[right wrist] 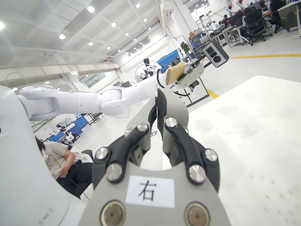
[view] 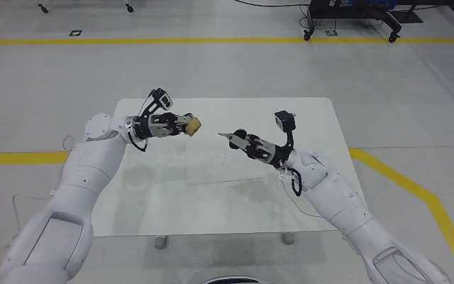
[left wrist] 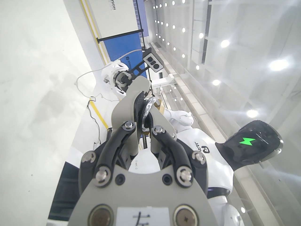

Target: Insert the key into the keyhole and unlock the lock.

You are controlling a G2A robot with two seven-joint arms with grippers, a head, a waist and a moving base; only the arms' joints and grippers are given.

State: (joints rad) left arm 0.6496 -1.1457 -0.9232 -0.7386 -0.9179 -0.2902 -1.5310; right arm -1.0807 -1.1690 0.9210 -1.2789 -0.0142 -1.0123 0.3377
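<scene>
Key (view: 225, 134) hangs level over the middle of the table (view: 312, 121), its long axis along the table's width and its tip aimed at the brass lock (view: 193, 126), which is held apart from it over the table's far-left part. Right gripper (view: 235, 138) is clenched on the key's head. Left gripper (view: 183, 125) grasps the lock by its shackle (left wrist: 150, 103), brass body facing the key.

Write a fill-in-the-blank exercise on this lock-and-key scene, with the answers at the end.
1. The left hand holds the brass-coloured block padlock with a silver shackle ___ the white table (on/above).
2. The right hand is ___ on the small silver key (open/shut).
3. Key and padlock are ___ (touching/apart).
Missing words: above, shut, apart.
</scene>
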